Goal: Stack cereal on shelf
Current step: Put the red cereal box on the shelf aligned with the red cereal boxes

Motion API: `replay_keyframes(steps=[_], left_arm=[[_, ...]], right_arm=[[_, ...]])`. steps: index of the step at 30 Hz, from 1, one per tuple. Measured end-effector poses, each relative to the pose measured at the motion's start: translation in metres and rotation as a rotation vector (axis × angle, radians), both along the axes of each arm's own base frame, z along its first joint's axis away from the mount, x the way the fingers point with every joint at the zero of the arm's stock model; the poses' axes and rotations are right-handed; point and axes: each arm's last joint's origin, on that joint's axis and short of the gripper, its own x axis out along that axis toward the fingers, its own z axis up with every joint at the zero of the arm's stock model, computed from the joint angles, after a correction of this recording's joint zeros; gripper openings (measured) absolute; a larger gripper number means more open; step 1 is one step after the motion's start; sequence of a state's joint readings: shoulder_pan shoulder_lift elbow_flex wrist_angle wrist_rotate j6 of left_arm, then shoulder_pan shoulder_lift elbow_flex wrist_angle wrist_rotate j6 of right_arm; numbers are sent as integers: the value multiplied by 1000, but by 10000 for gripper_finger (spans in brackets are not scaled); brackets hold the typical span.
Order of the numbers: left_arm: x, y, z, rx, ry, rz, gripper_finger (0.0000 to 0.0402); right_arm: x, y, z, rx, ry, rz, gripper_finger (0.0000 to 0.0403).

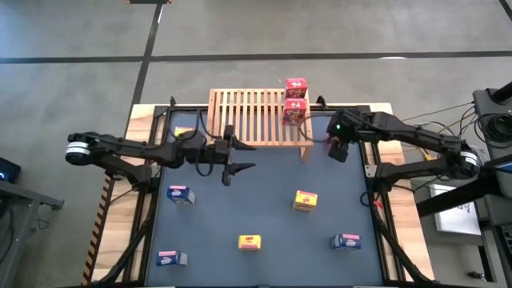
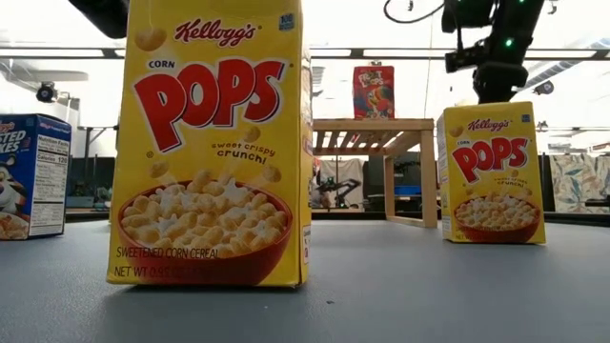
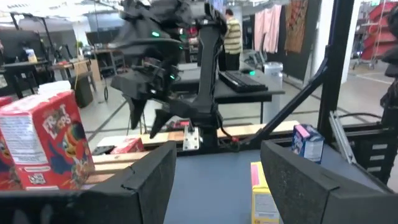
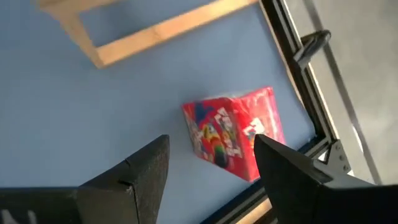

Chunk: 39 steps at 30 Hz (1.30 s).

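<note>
Two hands: we see left hand (image 1: 238, 160) and right hand (image 1: 340, 150) both spread, holding nothing.
Below right hand: red box (image 4: 235, 134) on tabletop (image 1: 264, 200), shelf (image 1: 256, 118) leg beside.
In view: box fronts.

The high camera looks straight down on the whole desk (image 1: 264, 192). The low camera sits at desk height, close behind a yellow box (image 2: 210, 143), facing twelve o'clock toward the shelf (image 2: 372, 129), which both show. Wrist cameras look past their fingers.
</note>
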<state>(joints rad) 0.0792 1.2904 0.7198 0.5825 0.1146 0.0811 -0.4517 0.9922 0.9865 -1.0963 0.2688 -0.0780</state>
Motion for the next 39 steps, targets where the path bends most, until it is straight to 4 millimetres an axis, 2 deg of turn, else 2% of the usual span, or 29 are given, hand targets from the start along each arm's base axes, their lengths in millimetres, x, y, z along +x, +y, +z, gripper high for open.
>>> replay_keyframes(steps=[3,9,13,19,25,32,39], left_arm=[[-3,0,1,1,-3,-1,218],[-30,-2,2,-15,-68,-2,213],[-49,-4,-11,-38,-152,-3,210],[-72,-6,-18,-41,-294,-9,210],[-78,-6,-17,-44,-300,-10,209],[-76,-6,-20,-46,-279,-9,209],[-74,-6,-20,-43,-274,-9,209]], right_arm=[[-9,-14,-1,19,6,-26,242],[-28,-36,5,41,-84,-80,277],[-30,-48,4,71,-147,-76,294],[-28,-63,-11,88,-70,-32,307],[-25,-74,-29,126,-50,11,307],[-23,-87,-42,159,-35,-15,304],[-23,-93,-49,192,-12,-50,260]])
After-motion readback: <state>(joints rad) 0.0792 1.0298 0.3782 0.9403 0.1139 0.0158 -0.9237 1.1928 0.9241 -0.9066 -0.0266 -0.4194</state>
